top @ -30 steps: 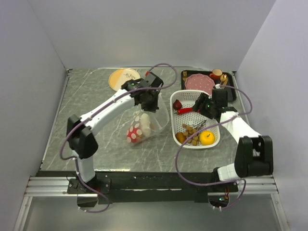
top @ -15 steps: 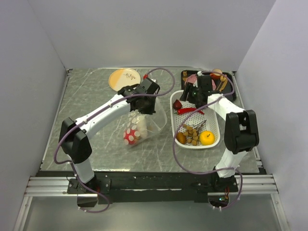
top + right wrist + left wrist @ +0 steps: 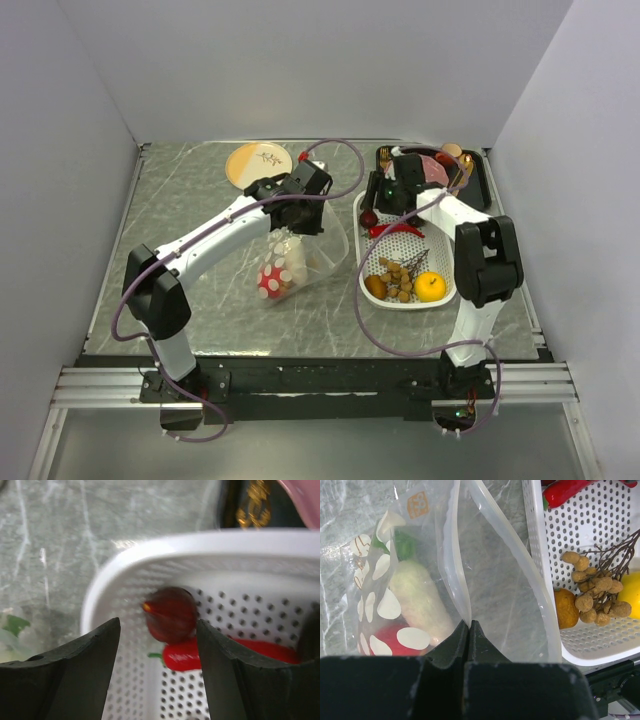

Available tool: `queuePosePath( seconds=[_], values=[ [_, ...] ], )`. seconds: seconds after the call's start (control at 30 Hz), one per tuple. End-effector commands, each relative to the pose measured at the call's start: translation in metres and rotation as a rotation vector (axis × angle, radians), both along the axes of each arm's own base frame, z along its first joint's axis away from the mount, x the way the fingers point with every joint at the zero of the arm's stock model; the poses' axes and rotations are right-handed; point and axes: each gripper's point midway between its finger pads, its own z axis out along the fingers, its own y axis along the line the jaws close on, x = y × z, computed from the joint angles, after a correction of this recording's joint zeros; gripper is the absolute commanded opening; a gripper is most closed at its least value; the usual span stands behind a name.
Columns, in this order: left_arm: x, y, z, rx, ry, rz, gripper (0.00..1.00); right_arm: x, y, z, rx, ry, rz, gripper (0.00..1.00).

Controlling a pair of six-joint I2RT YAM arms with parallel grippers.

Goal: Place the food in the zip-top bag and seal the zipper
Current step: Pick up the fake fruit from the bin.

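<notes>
The left gripper is pinched tight on the near rim of the bag, holding its mouth up and gaping toward the right. The zipper runs along that rim, its two sides apart. Inside the bag lie a white-and-green vegetable and, nearer, a red piece. Just to the right of the bag sits the white basket, touching or almost touching it.

The right gripper is spread wide over the far left corner of the basket. A dark red fruit shows in the gap, touching neither finger, and a red chili lies against it. Nearer in the basket are a cluster of brown nuts, a brown oval and a yellow fruit. Beyond the basket stands a black tray.
</notes>
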Motion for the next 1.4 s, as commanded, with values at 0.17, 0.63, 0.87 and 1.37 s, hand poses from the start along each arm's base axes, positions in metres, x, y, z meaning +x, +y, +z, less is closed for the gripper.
queuePosePath(
  seconds=[0.17,0.63,0.87,1.37],
  values=[
    [0.003,-0.008,0.031,-0.11,-0.098,-0.015,0.01,0.01,0.003,-0.015,-0.047,0.024,-0.017,0.68],
    [0.001,-0.005,0.035,-0.121,-0.114,-0.008,0.01,0.014,0.005,-0.02,-0.049,0.036,-0.008,0.64],
    [0.0,-0.003,0.034,-0.113,-0.112,-0.006,0.01,0.012,0.005,-0.031,-0.061,0.076,-0.008,0.59],
    [0.004,0.002,0.031,-0.078,-0.12,0.004,0.01,0.006,0.004,0.005,-0.029,-0.018,-0.018,0.0]
  ],
)
